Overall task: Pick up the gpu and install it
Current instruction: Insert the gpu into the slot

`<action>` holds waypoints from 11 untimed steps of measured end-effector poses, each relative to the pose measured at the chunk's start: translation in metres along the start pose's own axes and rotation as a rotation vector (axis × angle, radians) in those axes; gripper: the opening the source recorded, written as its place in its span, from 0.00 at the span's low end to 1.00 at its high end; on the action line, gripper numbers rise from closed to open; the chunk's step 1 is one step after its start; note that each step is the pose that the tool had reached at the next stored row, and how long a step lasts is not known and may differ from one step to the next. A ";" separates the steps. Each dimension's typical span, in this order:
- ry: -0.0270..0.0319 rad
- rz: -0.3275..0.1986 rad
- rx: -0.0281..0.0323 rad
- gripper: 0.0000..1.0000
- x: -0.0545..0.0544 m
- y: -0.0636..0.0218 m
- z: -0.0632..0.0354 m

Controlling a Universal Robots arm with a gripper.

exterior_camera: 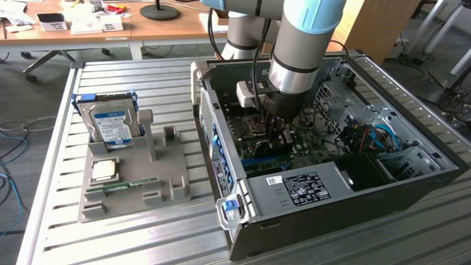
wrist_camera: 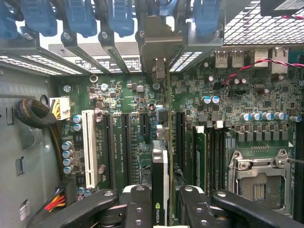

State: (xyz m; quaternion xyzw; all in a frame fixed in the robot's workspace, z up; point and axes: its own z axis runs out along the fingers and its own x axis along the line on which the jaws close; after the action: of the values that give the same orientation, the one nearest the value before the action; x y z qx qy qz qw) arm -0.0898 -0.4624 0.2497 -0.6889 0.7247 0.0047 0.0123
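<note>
Step in hand: installation, seating phase. The black two-fingered gripper [wrist_camera: 161, 206] is down inside the open dark-grey metal computer case [exterior_camera: 346, 204], closed on the gpu [wrist_camera: 160, 175], a thin dark circuit card seen edge-on with a silver metal bracket [wrist_camera: 159, 47] at its far end. The card stands upright between the fingers [wrist_camera: 137, 204], running along the green motherboard [wrist_camera: 237, 95] toward the rear slot openings under the blue plastic retention clips [wrist_camera: 78, 16]. The bracket appears to sit in one of the rear openings; whether the card edge is fully home in a black expansion slot [wrist_camera: 126, 142] I cannot tell.

Judgement: pick-up done, insertion under way. The next move calls for a straight, even press along the slot line, with no tilt, and the bracket kept flush in its opening. Neighbouring white slot [wrist_camera: 89, 147] and silver capacitors [wrist_camera: 67, 154] lie just beside the path.

Surface: slatted silver metal tabletop [exterior_camera: 147, 83] carries the case. At the exterior view's left, a grey plastic parts holder [exterior_camera: 136, 187] stands on it, with a silver blue-labelled hard drive [exterior_camera: 112, 124] upright, a square processor chip [exterior_camera: 103, 171] and a narrow green RAM stick [exterior_camera: 121, 186] standing on its long edge.

Room: wooden desk [exterior_camera: 169, 30] behind, grey floor, loose blue cables [exterior_camera: 11, 143] at the exterior view's left.
</note>
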 end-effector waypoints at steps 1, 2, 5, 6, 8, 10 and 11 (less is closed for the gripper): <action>0.0000 0.000 0.0000 0.27 0.000 0.0000 0.0000; 0.0001 0.000 -0.0001 0.27 0.000 -0.0001 0.0000; 0.0001 0.000 0.0000 0.27 0.000 -0.0003 0.0000; 0.0001 0.000 -0.0001 0.27 0.000 -0.0004 0.0000; 0.0001 0.000 -0.0001 0.27 0.000 -0.0007 0.0000; 0.0001 0.000 0.0000 0.27 0.000 -0.0009 0.0000; 0.0001 0.000 0.0000 0.27 0.000 -0.0009 0.0000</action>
State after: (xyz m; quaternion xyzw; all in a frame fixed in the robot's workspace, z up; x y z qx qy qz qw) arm -0.0889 -0.4624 0.2497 -0.6890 0.7247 0.0047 0.0123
